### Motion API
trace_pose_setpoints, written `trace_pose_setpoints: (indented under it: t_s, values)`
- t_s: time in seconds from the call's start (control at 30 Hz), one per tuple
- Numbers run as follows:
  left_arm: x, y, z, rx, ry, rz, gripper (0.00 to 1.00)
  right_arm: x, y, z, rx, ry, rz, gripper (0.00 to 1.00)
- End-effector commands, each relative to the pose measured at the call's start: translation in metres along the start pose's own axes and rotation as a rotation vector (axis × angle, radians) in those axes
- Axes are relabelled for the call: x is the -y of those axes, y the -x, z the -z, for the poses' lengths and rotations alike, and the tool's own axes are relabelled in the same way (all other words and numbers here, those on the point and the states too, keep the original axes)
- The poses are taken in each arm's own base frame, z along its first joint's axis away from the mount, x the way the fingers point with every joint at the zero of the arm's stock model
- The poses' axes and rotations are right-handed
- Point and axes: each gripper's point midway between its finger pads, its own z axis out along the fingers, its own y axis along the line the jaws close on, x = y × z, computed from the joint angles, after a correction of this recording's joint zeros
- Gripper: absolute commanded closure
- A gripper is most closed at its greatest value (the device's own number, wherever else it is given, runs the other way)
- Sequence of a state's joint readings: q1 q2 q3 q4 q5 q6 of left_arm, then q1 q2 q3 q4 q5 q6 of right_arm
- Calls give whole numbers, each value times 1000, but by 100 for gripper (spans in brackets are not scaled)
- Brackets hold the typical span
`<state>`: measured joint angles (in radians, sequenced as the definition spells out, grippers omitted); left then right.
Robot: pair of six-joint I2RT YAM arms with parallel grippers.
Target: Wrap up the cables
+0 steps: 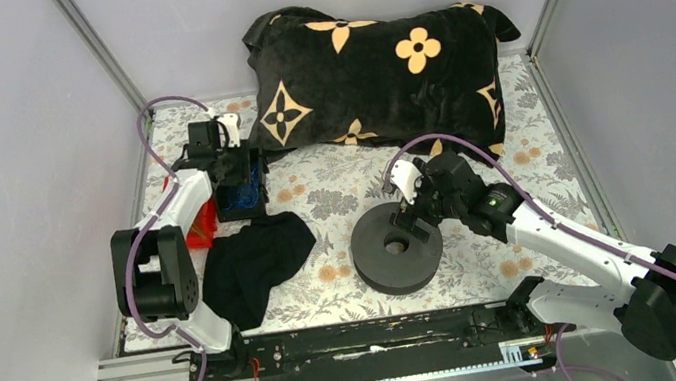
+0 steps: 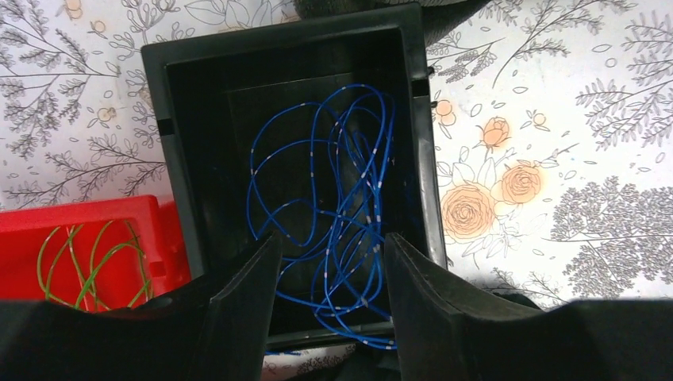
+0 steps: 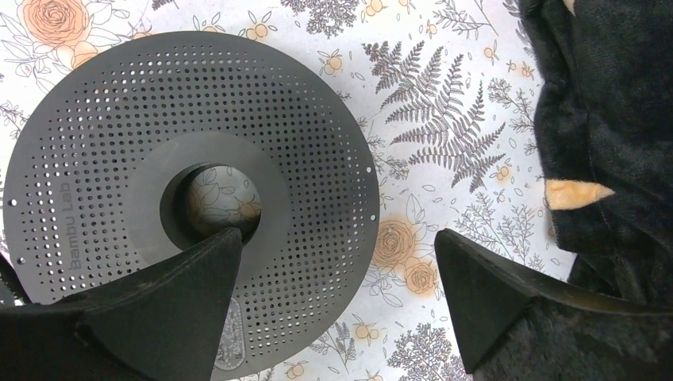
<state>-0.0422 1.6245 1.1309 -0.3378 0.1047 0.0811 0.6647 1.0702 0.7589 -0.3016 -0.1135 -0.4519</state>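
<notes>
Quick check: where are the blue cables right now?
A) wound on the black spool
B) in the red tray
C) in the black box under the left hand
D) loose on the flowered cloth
C: the left wrist view shows the blue cables heaped inside the black box, directly below the left hand.

Your floral-print table (image 1: 335,196) carries a black spool (image 1: 398,252), a black cloth (image 1: 254,264), a black bin (image 2: 178,159) beside a red bin (image 2: 119,214), and a patterned cushion (image 1: 377,73) at the far edge.
</notes>
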Motion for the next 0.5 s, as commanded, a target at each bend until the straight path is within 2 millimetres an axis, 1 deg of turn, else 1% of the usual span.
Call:
trace_pose_setpoints:
  t_s: [0.0,0.1,0.2,0.37,0.47]
  values:
    - [-9,-2,-9,-34,12,6,43,2,11,1,50,-2,-8,1]
    - [-7,-7,-16,-54,-8,7,40,3,9,0,47,-4,-8,1]
    - [-5,-15,-22,-82,-24,12,40,3,7,-1,41,-4,-10,1]
    - [2,-29,-27,-135,-65,25,42,4,6,-1,38,-6,-12,1]
    - [5,-37,-28,-157,-80,30,48,4,6,-3,35,-5,-11,1]
